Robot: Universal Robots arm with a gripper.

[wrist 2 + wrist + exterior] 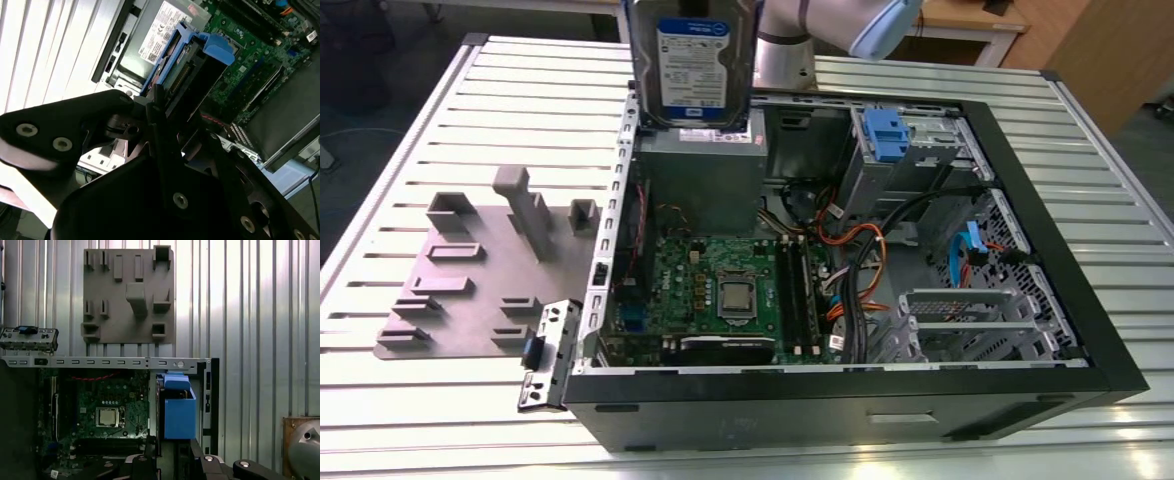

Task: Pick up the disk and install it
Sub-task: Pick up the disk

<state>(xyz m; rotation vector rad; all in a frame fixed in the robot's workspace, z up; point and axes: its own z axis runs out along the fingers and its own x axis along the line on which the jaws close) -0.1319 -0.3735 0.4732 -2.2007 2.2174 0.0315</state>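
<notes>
Right now my gripper (164,117) is closed on the disk (703,60), clamping one end so that it hangs upright, label facing the exterior view, above the power supply (700,175) of the open computer case (1067,260). In the first wrist view its blue carrier rail (179,410) sits beside the motherboard (107,415). To carry this well, I judge I should hold firmly without twisting, keep the rail square to the bay guides, move slowly, and stay clear of the loose cables (854,250).
</notes>
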